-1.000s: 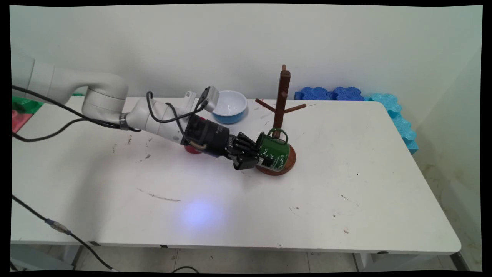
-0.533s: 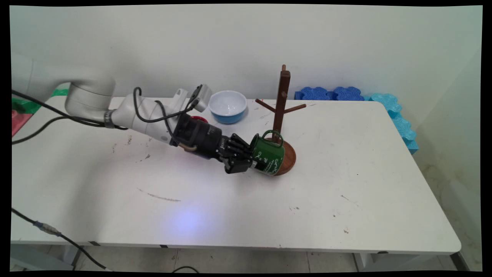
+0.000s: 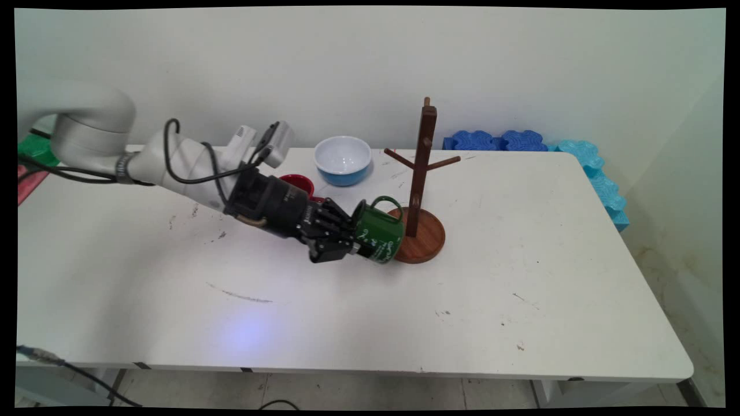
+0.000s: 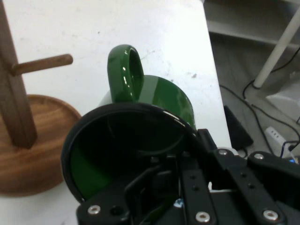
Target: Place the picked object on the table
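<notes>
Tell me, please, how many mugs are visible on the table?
2: the green mug is held in the gripper beside the wooden mug tree; a red mug stands behind the arm, partly hidden.

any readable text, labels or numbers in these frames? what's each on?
Green mug: white decorative script on its side, too small and tilted to read.
Hand, shut on the mug's rim: small pale marking on the black wrist housing just behind it, too small to read.
Nothing else bears text.
</notes>
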Robot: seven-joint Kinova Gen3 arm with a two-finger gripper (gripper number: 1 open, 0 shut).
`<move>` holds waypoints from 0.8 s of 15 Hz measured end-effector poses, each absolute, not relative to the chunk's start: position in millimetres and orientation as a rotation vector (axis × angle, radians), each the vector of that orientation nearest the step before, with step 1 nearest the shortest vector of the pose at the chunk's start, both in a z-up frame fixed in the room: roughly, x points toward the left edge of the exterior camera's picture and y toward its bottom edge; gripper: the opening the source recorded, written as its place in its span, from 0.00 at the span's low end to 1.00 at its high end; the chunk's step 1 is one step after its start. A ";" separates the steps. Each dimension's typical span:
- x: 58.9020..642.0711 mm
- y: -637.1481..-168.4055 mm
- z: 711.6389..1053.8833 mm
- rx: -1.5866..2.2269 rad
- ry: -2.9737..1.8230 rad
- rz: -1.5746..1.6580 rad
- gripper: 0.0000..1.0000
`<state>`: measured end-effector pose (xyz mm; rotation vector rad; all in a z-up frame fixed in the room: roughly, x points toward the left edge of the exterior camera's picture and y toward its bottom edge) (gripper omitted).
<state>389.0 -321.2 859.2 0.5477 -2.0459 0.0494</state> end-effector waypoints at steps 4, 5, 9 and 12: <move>407.1 -310.5 875.2 0.536 -2.112 0.096 0.00; 411.3 -308.7 878.5 0.534 -2.126 0.107 0.00; 427.4 -302.5 892.0 0.525 -2.198 0.151 0.00; 436.0 -299.3 900.4 0.516 -2.257 0.179 0.00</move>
